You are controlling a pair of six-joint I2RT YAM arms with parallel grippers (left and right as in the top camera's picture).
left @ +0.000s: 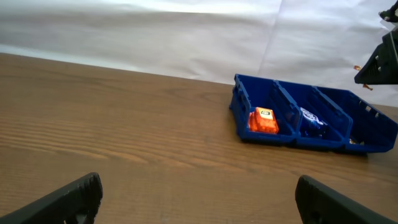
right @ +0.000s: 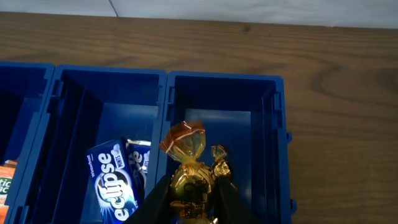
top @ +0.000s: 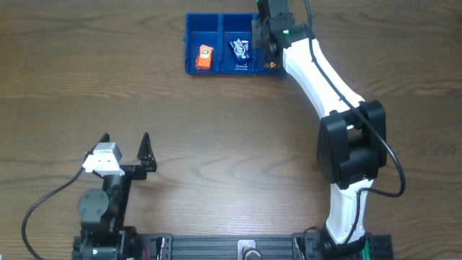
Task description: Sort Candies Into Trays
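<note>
Crinkly gold-foil candy [right: 189, 169] tight in right tool [right: 190, 200] (left tool [top: 125, 139] wide, empty).

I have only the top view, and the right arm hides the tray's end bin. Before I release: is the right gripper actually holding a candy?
Observer: Yes. The right wrist view shows the right gripper shut on a gold-wrapped candy.
Operator: Which compartment is it over, the end one or the middle one?
Observer: It is over the end compartment. The blue pack lies in the middle one, beside it.
Operator: Is the gripper down inside the walls?
Observer: It doesn't look so. In the left wrist view, the part of it that shows sits above the rim of the tray.
</note>
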